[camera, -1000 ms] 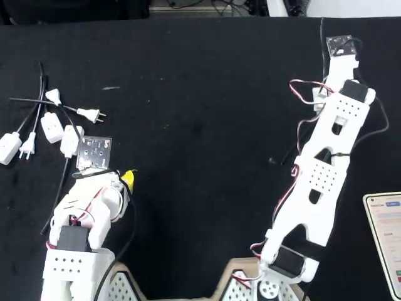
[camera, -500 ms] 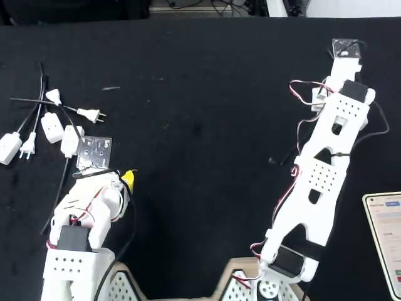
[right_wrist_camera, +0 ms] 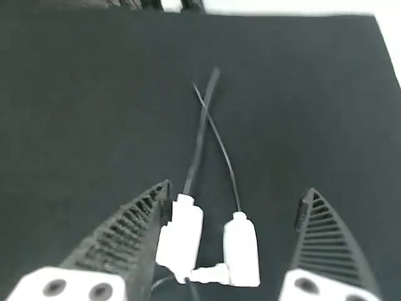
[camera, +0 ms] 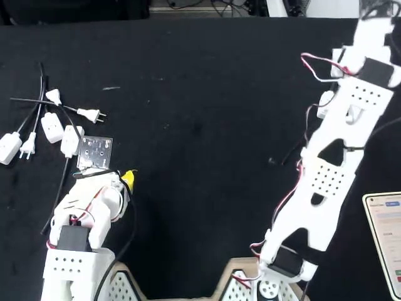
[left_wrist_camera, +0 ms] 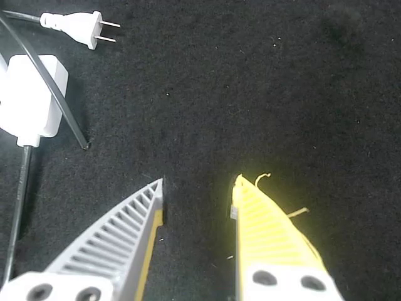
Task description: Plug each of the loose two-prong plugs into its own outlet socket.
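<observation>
Several white two-prong plugs and outlet sockets with black cables lie at the table's left: one plug (camera: 91, 115) (left_wrist_camera: 75, 25), a socket (camera: 71, 141) (left_wrist_camera: 28, 103) beside it, and more further left (camera: 28, 144). My left gripper (camera: 121, 169) (left_wrist_camera: 199, 188) hovers just right of that socket, open, with bare mat between its fingers. The right arm (camera: 351, 119) stretches to the far right corner. My right gripper (right_wrist_camera: 232, 204) is open and holds nothing. Farther off, two white outlet sockets (right_wrist_camera: 182, 235) with crossing black cables lie on the mat, seen between its fingers.
A black mat (camera: 200, 125) covers the table. A phone (camera: 385, 238) lies at the right edge near the front. The arm bases (camera: 250, 285) stand at the front edge.
The right arm has swung farther back and right, so its gripper has passed the top edge of the high view. The left arm and the plugs have not moved.
</observation>
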Robot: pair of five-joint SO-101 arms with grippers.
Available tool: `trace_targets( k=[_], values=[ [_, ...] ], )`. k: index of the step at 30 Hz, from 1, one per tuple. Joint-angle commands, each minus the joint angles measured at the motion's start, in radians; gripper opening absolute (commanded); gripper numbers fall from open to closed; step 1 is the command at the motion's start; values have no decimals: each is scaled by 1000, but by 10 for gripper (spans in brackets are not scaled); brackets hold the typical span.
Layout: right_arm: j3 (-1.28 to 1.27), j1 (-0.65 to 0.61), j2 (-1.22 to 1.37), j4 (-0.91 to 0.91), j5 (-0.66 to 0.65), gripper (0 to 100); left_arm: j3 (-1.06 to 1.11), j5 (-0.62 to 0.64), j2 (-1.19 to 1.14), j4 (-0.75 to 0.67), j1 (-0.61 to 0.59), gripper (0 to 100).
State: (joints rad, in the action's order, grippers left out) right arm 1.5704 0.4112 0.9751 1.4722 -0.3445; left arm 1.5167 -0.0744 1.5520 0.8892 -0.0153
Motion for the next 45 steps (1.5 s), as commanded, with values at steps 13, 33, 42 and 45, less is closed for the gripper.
trace_targets(
  k=[13, 33, 42, 45],
  values=[
    [28, -330, -326, 296, 23, 296, -5, -5, 8, -5, 4, 185],
    [-1408, -735, -1225, 157, 242, 296, -4, 0, 8, -5, -1, 183],
    [-2175, -934, -1316, -450, 164, 296, -4, -3, 8, -3, -1, 184],
    [-2282, -939, -1322, -586, 166, 296, -4, -3, 8, -5, -1, 184]
  ],
)
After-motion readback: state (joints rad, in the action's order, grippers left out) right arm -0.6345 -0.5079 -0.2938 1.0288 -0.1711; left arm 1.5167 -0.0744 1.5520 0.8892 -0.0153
